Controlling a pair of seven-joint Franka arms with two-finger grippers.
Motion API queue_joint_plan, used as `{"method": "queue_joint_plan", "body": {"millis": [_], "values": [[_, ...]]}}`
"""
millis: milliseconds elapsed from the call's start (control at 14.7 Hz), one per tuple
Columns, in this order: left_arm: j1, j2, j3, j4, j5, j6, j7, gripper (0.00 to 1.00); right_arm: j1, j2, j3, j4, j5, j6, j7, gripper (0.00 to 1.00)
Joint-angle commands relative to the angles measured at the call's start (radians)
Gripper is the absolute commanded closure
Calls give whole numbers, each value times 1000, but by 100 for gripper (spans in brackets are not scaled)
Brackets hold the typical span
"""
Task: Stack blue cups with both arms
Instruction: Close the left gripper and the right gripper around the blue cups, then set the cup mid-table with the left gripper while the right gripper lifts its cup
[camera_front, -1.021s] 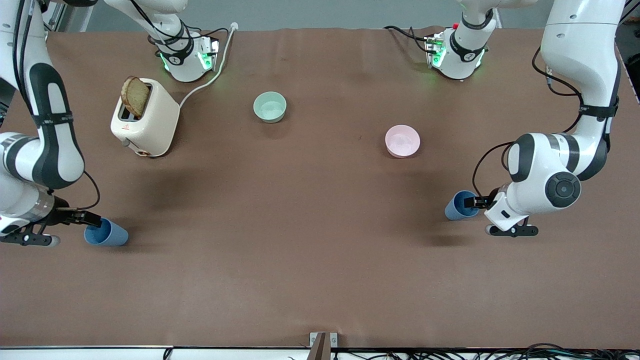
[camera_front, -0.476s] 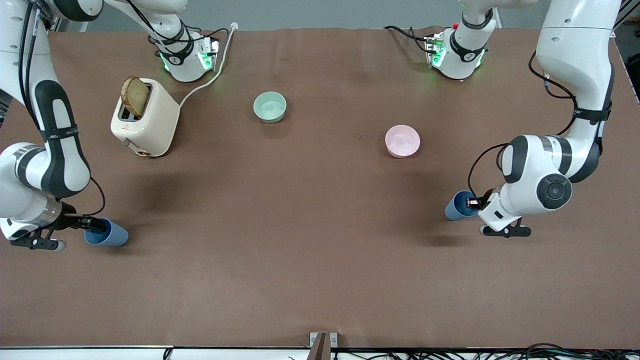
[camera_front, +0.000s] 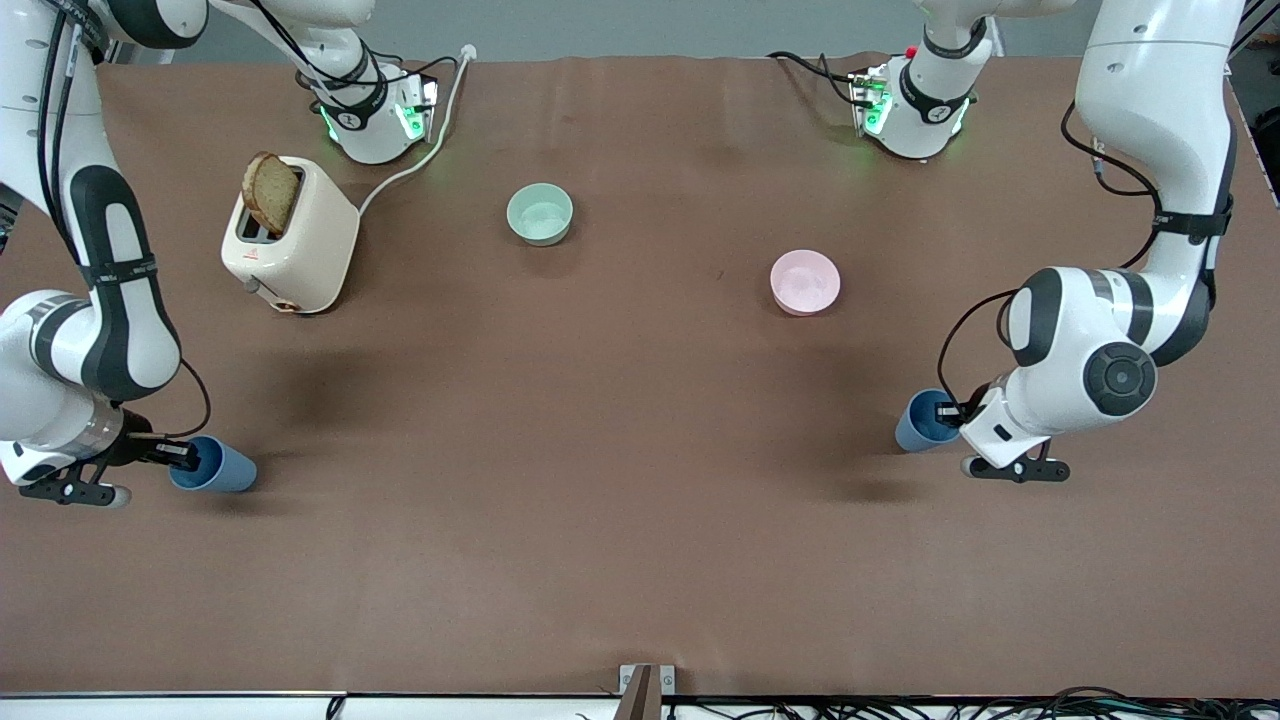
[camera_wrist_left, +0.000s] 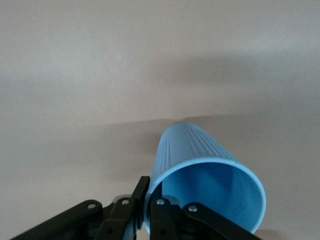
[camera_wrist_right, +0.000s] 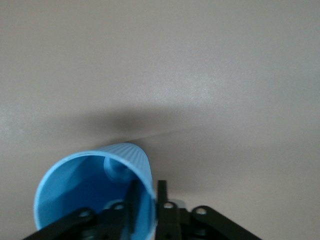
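Cups: two blue cups, one near each end of the table, both toward the edge closest to the front camera, well apart from each other.
Left-end cup: blue cup sat by the left arm's end of the table, mouth up, so it was upright rather than tilted.
Left gripper: left gripper was right at that cup's mouth. In the left wrist view the left gripper had its fingers pinched together on the cup's rim wall, one finger outside and one inside.
Right-end cup: the other blue cup was by the right arm's end of the table, close to the corner nearest the front camera, also upright with its mouth up.
Right gripper: right gripper sat at the mouth of this one. Right wrist view showed the right gripper still closing on the rim of the cup, one finger inside, one outside.
Bowls: pale green bowl and pink bowl were mid-table, apart from each other and farther from the front camera than both cups.
Toaster: cream toaster with a slice of toast sticking out of it, toward the right arm's end, near that arm's base.
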Motion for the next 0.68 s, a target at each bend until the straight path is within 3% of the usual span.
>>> {"method": "queue_joint_plan", "body": {"millis": [0,136,272,476,613], "values": [[-52,-29,-23,140,12,-135,12,99,-6,-4,10,13,16,-11,-13,99],[-104,8,-58,235,5,-180,12,100,-2,-13,10,16,16,-30,-13,99],[-186,41,-90,269,0,-182,7,100,0,-43,10,25,14,-73,-13,99],[-361,152,-90,355,3,-180,-16,100,0,-109,10,63,9,-207,-9,99],[-423,230,-92,426,1,-176,-21,99,3,-164,10,93,0,-294,-6,99]]}}
